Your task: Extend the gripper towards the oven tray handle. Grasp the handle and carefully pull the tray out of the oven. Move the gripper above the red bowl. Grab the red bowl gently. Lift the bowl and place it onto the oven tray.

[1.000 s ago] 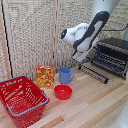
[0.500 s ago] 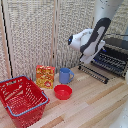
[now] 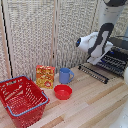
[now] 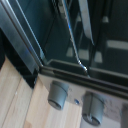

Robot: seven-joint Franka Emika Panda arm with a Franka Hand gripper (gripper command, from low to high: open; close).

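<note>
The red bowl (image 3: 63, 92) sits upright on the wooden table, in front of the blue mug. At the exterior view's right stands the oven (image 3: 120, 47) with its ridged door (image 3: 93, 73) dropped down. The dark wire tray (image 3: 115, 61) lies in its mouth, and the oven tray handle (image 3: 109, 66) runs along the tray's front edge. My gripper (image 3: 100, 58) hangs just in front of the tray, far from the bowl; its fingers are too small to read. The wrist view shows the dark oven interior, thin metal bars (image 4: 74, 47) and silvery trim (image 4: 75, 75), but no fingers.
A blue mug (image 3: 65, 75) and an orange box (image 3: 45, 76) stand by the slatted back wall. A large red mesh basket (image 3: 22, 100) sits at the exterior view's left. Two grey round stubs (image 4: 59, 94) show below the trim in the wrist view.
The arm has swung steadily toward the exterior view's right, bringing the gripper closer to the oven front. The bowl, mug, box and basket have not moved.
</note>
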